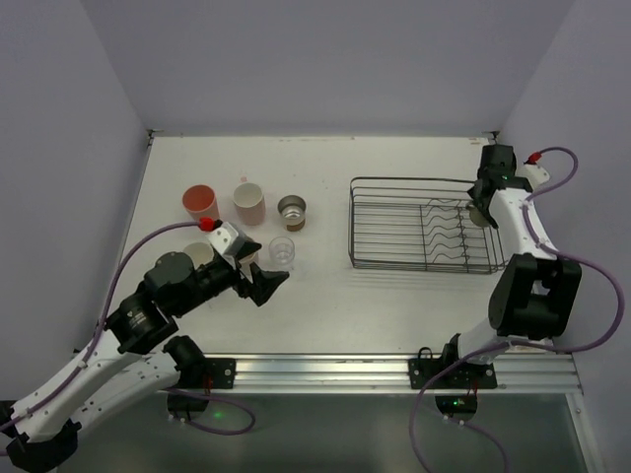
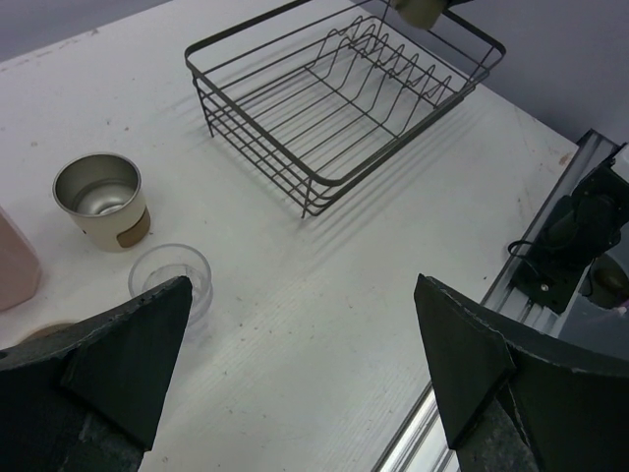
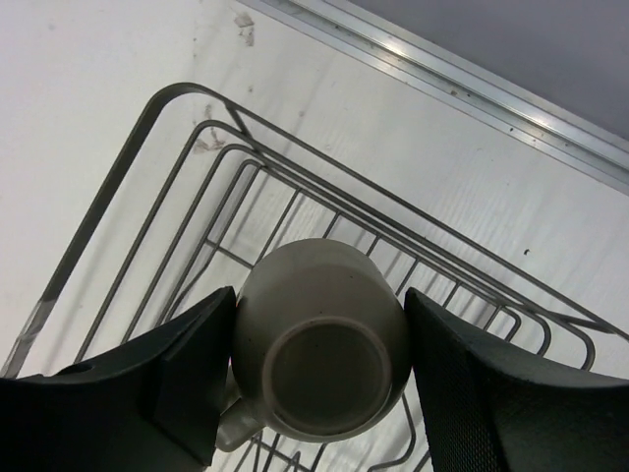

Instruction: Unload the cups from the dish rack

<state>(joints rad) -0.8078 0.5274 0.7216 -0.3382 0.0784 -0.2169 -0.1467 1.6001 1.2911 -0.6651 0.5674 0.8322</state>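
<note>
The top camera looks down from high above the near edge onto the whole white tabletop (image 1: 394, 305). The left wrist camera sits well above the table, left of centre, and faces across to the rectangular dark wire dish rack (image 2: 334, 103) (also in the overhead view, by the right edge). The right wrist camera points down, very close, at the rack's far-right corner and an upturned olive-grey mug (image 3: 319, 339).

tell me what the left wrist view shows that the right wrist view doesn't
Only the left wrist view: the metal cup, the clear cup and a pink cup cut off at the frame edge, beyond the open left gripper. Only the right wrist view: the right gripper closed on the olive-grey mug, base toward the camera. Both: the dish rack and the white table; the left wrist view catches just a sliver of the mug at its top edge.
</note>
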